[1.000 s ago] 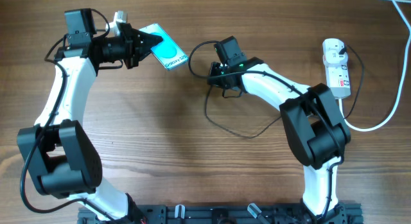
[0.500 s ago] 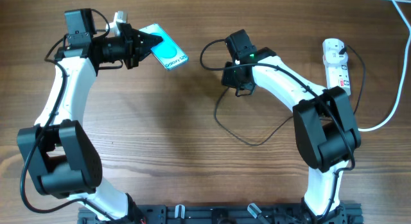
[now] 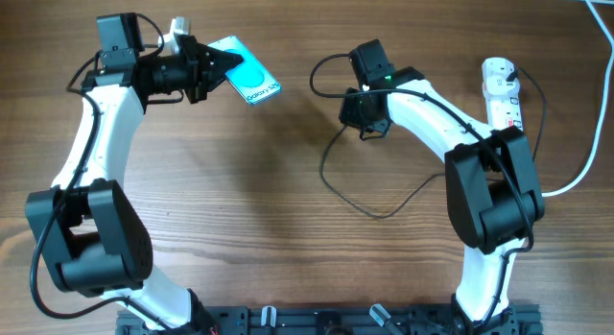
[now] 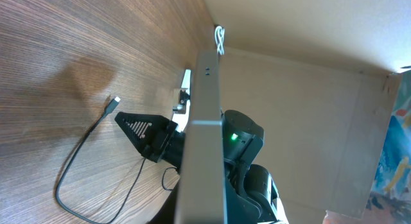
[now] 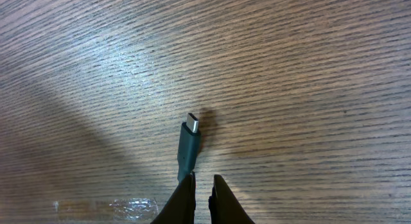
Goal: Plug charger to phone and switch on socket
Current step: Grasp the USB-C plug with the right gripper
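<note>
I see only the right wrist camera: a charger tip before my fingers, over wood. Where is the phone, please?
Observer: The left gripper holds the phone, off to your left, face up.
Operator: Is the tip touching it?
Observer: No, bare table shows between the right gripper and the phone.
Operator: And the socket?
Observer: The power strip lies by the table's right edge, no gripper on it.

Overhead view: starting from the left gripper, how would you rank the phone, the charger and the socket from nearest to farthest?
1. The phone, held in the left gripper itself, upper left.
2. The charger, its cable looping across mid-table.
3. The socket, near the table's far right edge.
</note>
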Motion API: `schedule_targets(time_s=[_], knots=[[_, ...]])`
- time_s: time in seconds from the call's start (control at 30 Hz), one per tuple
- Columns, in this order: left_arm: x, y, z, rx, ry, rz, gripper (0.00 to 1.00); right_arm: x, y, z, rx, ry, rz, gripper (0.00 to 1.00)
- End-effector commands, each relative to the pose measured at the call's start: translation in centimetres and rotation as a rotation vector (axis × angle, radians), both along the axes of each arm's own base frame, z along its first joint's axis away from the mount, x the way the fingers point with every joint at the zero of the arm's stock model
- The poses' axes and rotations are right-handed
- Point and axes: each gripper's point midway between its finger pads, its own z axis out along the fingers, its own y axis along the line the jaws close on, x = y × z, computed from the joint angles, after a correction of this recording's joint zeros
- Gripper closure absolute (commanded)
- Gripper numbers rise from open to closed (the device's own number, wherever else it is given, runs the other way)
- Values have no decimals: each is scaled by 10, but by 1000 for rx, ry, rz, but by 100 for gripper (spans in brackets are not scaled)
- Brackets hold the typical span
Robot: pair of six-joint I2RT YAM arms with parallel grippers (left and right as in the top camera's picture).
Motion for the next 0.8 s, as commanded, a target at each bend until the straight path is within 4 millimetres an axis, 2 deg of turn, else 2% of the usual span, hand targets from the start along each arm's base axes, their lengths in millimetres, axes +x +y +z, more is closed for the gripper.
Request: schedule_targets(time_s=[0.0, 0.17, 0.27, 0.37, 0.43, 0.57, 0.7, 0.77], knots=[[-4, -3, 10, -7, -43, -25, 96, 0, 1, -11, -4, 22, 9, 88], [-4, -3, 10, -7, -43, -25, 96, 2, -4, -23, -42, 28, 1, 84], [-4, -3, 10, -7, -43, -25, 96, 10, -1, -21, -34, -10, 27, 84], [-4, -3, 10, -7, -43, -25, 96, 5, 8, -20, 2, -3, 108, 84], [-4, -3, 10, -7, -43, -25, 96, 0, 8, -14, 22, 13, 131, 84], [-4, -3, 10, -7, -43, -25, 96, 4, 12, 16, 40, -54, 173, 84], [-4, -3, 10, -7, -43, -25, 96, 11, 16, 19, 50, -89, 175, 83], [-4, -3, 10, -7, -43, -25, 96, 14, 19, 17, 54, -99, 179, 78]])
